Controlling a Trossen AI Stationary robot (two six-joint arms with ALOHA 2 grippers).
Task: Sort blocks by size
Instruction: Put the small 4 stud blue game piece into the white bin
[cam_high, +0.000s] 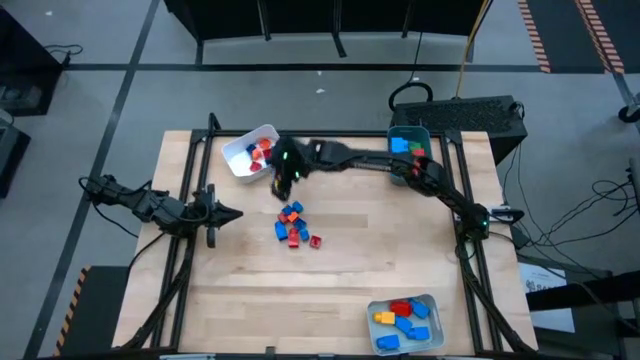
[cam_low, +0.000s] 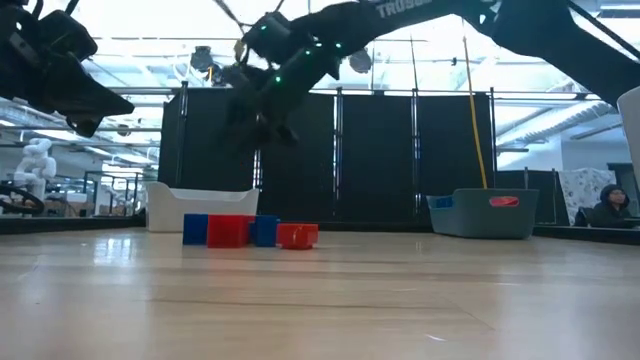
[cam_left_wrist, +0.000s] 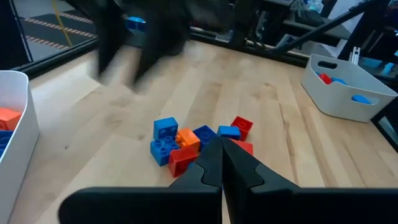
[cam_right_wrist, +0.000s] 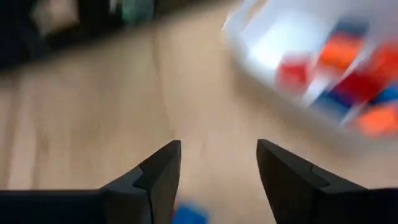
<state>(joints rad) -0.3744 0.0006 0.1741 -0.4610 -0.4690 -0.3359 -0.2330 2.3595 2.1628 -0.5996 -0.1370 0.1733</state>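
Right now your right gripper (cam_high: 283, 178) hangs half open and empty beside the white tray (cam_high: 240, 150) near the table's (cam_high: 400, 250) far edge, above the loose blocks (cam_high: 293, 224), while your left gripper (cam_high: 228, 213) waits closed at the left edge.

a light wooden table (cam_high: 350, 270) carries a loose cluster of small red, blue and orange blocks (cam_high: 293, 224) near its middle. 3 trays sit on it: a white tray (cam_high: 240, 150) at the far left, a teal tray (cam_high: 423, 135) at the far right, a grey tray (cam_high: 432, 308) at the near right edge.
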